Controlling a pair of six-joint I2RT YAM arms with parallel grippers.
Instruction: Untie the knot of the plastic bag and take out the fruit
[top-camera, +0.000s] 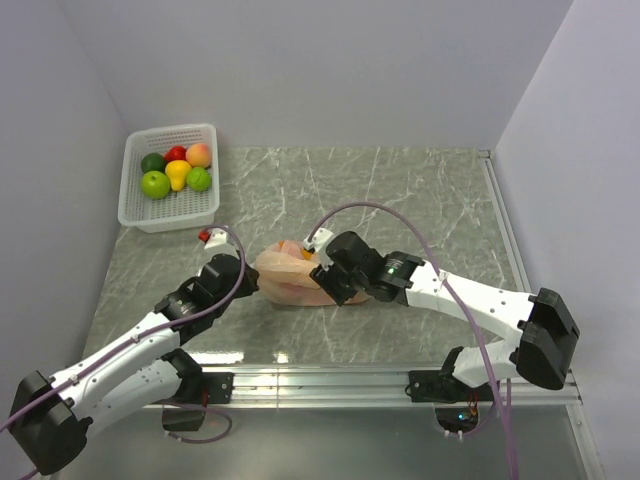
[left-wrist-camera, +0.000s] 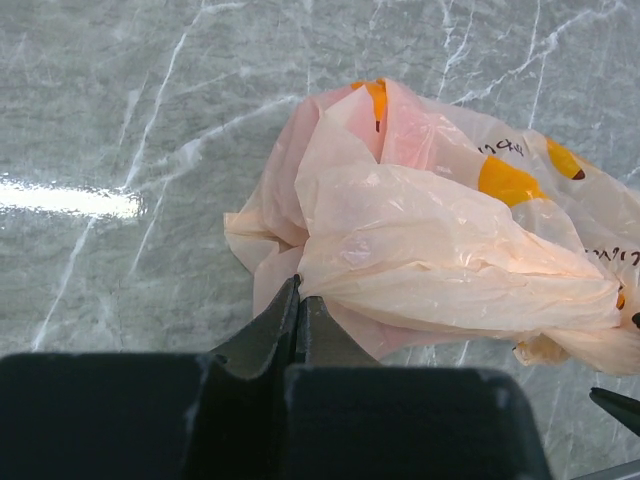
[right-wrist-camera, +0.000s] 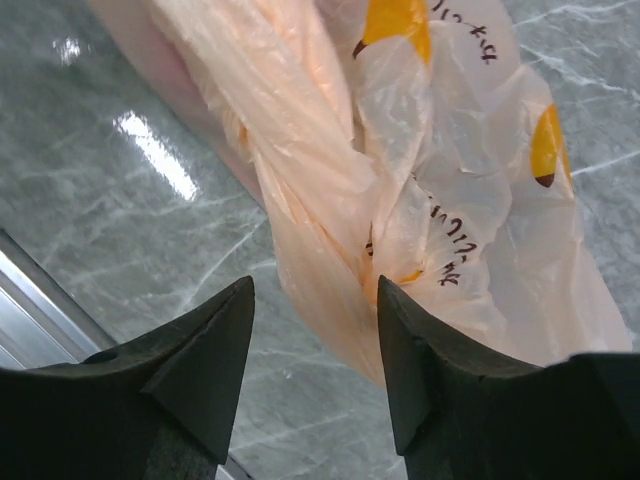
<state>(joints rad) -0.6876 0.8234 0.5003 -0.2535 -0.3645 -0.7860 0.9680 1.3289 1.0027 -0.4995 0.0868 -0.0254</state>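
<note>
The plastic bag (top-camera: 292, 275) hangs crumpled from my left gripper, its held end raised above the marble table between my two grippers. It is pale peach with orange marks. My left gripper (top-camera: 252, 281) is at its left end. In the left wrist view the jaws (left-wrist-camera: 298, 287) are shut, with the bag's (left-wrist-camera: 440, 260) gathered plastic drawn to their tips. My right gripper (top-camera: 329, 283) is at the bag's right side. In the right wrist view it (right-wrist-camera: 315, 292) is open, with a twisted fold of the bag (right-wrist-camera: 320, 200) between the fingers. I see no clear knot and no fruit inside the bag.
A white basket (top-camera: 135, 205) stands at the back left, holding a red apple (top-camera: 176, 153), a red-yellow apple (top-camera: 199, 154), three green fruits and a yellow pear. A small red part of my left gripper shows in front of the basket. Grey walls enclose the table.
</note>
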